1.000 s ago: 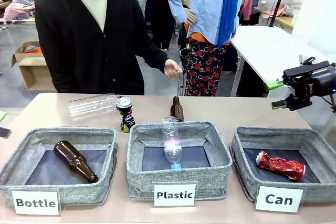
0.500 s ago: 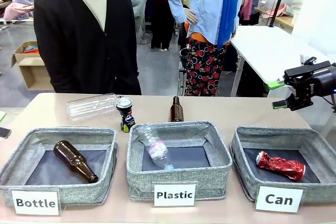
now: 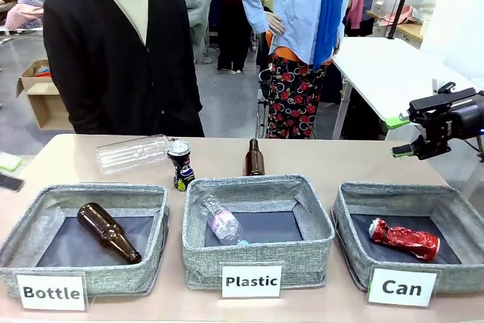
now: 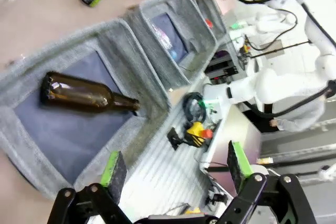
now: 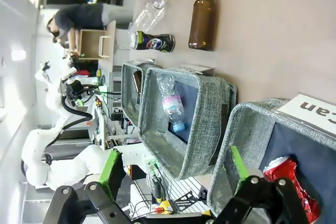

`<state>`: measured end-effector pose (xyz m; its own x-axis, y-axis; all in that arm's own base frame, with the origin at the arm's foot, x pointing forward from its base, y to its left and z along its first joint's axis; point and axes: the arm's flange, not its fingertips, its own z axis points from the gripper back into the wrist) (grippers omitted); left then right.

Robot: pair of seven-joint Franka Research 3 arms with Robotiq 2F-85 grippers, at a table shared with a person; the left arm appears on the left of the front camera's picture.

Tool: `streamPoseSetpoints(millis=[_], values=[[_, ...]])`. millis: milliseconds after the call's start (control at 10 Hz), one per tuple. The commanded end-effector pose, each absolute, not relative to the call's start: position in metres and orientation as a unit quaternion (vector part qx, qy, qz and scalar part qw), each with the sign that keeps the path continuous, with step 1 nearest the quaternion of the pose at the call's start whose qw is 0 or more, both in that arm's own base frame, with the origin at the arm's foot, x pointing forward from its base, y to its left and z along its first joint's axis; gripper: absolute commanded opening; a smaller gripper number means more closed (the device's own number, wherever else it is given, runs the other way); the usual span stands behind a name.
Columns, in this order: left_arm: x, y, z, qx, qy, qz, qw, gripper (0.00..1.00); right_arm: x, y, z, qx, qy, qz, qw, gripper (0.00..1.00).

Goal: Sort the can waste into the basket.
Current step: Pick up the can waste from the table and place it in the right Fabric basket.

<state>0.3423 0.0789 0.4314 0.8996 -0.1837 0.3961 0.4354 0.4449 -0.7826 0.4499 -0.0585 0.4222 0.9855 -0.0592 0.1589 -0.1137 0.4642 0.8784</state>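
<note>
The red crushed can [image 3: 403, 239] lies on its side on the dark lining of the basket [image 3: 344, 221] labelled "Can", which sits at the near right corner of the tabletop [image 3: 340, 160]. The black can [image 3: 180, 164] stands upright on the bare tabletop toward the far edge, left of the middle, behind the gap between the "Bottle" basket [image 3: 30, 221] and the "Plastic" basket [image 3: 257, 185]. Its top is just beside the neck end of a clear plastic bottle [image 3: 132, 151] lying on its side. A brown bottle [image 3: 255, 158] lies near the far edge at the middle. Another brown bottle [image 3: 108, 232] lies in the "Bottle" basket, and a small clear bottle [image 3: 221, 221] lies in the "Plastic" basket. The right gripper [image 3: 398, 136] hangs in the air past the far right corner, fingers spread wide with nothing between them. The left gripper [image 4: 175, 165] is likewise spread wide and empty, with the "Bottle" basket below it. A person [image 3: 121, 51] stands at the far edge.
</note>
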Motion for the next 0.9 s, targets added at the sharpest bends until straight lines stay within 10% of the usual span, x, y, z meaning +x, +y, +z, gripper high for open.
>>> streamPoseSetpoints(millis=[0,500,800], values=[[0.366,0.038,0.449,-0.446,-0.205,-0.216,0.844,1.00,0.448,-0.060,0.426,0.520,-0.086,0.027,0.850,1.00],[0.397,-0.037,0.425,-0.396,-0.363,-0.419,0.732,1.00,0.448,-0.060,0.426,0.520,-0.086,0.027,0.850,1.00],[0.419,-0.041,0.429,-0.440,-0.362,-0.358,0.740,1.00,0.448,-0.060,0.426,0.520,-0.086,0.027,0.850,1.00]])
